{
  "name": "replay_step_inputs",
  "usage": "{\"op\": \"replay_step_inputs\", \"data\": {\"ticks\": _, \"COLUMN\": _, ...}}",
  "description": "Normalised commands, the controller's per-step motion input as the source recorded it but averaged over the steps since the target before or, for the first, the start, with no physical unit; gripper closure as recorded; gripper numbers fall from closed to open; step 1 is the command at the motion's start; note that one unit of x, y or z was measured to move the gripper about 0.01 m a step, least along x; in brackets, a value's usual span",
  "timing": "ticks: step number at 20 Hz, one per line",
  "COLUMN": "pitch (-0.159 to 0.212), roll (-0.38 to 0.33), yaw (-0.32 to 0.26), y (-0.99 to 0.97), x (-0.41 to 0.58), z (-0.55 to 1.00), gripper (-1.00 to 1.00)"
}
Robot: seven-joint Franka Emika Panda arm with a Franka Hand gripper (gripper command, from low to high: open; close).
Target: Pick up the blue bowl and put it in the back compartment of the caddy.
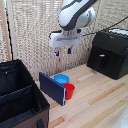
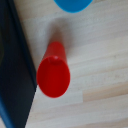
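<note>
Currently the gripper hangs high above the bowl, holding nothing; its fingers are spread. The bowl sits on the table, just beside the cup and the panel. Centre over the bowl's rim, away from the cup, before descending.

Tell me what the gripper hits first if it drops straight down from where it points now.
Probably the sky-blue plastic bowl, though it sits only at the edge in the wrist view, with the small red plastic cup mid-frame. In the exterior view the gripper hangs well above both, so depth is uncertain.
</note>
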Motion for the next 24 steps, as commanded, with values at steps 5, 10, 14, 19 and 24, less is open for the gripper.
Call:
{"op": "replay_step_inputs", "data": {"ticks": 5, "pitch": 0.032, "roll": 0.033, "yaw": 0.0, "y": -0.58, "x": 0.108, "z": -0.11, "gripper": -1.0}}
{"op": "replay_step_inputs", "data": {"ticks": 10, "pitch": 0.073, "roll": -0.002, "yaw": -0.016, "y": -0.26, "x": 0.168, "z": -0.36, "gripper": -1.0}}
{"op": "replay_step_inputs", "data": {"ticks": 14, "pitch": 0.08, "roll": -0.017, "yaw": -0.006, "y": -0.09, "x": 0.299, "z": -0.42, "gripper": -1.0}}
{"op": "replay_step_inputs", "data": {"ticks": 19, "pitch": 0.079, "roll": -0.03, "yaw": 0.0, "y": -0.05, "x": 0.35, "z": -0.42, "gripper": -1.0}}
{"op": "replay_step_inputs", "data": {"ticks": 24, "pitch": 0.126, "roll": -0.031, "yaw": 0.0, "y": -0.02, "x": 0.21, "z": -0.38, "gripper": -1.0}}
